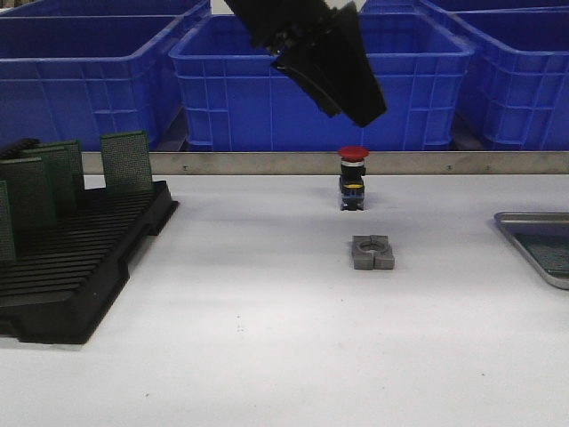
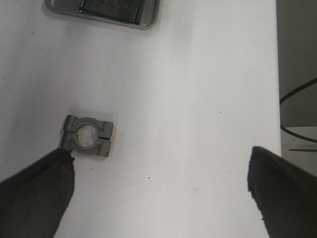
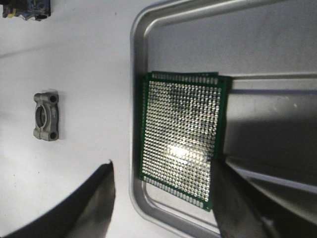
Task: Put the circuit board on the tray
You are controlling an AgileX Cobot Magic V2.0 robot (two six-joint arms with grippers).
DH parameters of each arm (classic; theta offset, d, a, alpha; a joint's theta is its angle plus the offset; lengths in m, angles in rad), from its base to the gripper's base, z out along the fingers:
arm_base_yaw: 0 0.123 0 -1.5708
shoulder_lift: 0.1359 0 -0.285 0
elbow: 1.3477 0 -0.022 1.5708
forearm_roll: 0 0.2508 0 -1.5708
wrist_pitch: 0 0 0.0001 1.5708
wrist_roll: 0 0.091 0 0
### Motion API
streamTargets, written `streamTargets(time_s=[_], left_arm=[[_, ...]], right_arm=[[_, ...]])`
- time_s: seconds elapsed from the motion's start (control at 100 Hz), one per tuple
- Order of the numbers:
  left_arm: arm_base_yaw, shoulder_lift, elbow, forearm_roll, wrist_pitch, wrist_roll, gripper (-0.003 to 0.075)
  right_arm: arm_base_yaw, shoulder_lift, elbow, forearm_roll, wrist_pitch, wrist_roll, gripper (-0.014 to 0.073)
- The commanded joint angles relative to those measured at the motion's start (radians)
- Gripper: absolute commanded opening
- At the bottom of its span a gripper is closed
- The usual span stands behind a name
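Note:
A green circuit board with rows of shiny solder holes lies flat in the silver-grey tray, near its table-side rim. A second board's edge seems to peek out beneath it. My right gripper hangs open over the tray. One finger is over the white table and the other overlaps the board's corner. The front view shows the tray at the right edge, and the right gripper is out of that view. My left gripper hangs high over mid-table, open and empty. In the left wrist view the tray lies far off.
A black slotted rack holding upright green boards stands at the left. A grey metal clamp block and a red push-button sit mid-table. Blue bins line the back behind a metal rail. The table's edge shows in the left wrist view.

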Motion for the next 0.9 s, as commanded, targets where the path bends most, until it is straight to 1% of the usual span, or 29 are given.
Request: streamTargets(time_s=[0.0,0.27,0.47,0.62,0.77,0.89], left_arm=[[-0.008,-0.068,-0.033,-0.06,0.033,-0.009,0.0659],[-0.008,-0.068,-0.033,-0.06,0.033,-0.009,0.0659],[-0.008,-0.073,-0.033,-0.089,0.033,-0.018,0.0659],[-0.008,-0.109,-0.033,-0.089,-0.009,-0.087,0.0659],[-0.008,-0.177,-0.033,-0.074,-0.056,-0.144,0.0659],[-0.008,-0.246,-0.033,0.018,-0.126,-0.24,0.0659]], right_arm=[[-0.007,-0.045,-0.023,0.033,0.026,-0.002,0.0503],[-0.007,-0.045,-0.023,0.033,0.042,-0.003,0.0503],[-0.007,-0.051,-0.026,0.045,0.054,-0.003,0.0502],[0.002,-0.099,-0.026,0.046,0.048,-0.003,0.0502],[0.029,-0.212,-0.026,0.046,0.015,-0.003,0.0497],[0.075,-0.326,-0.025,0.046,-0.038,-0.003,0.0497]])
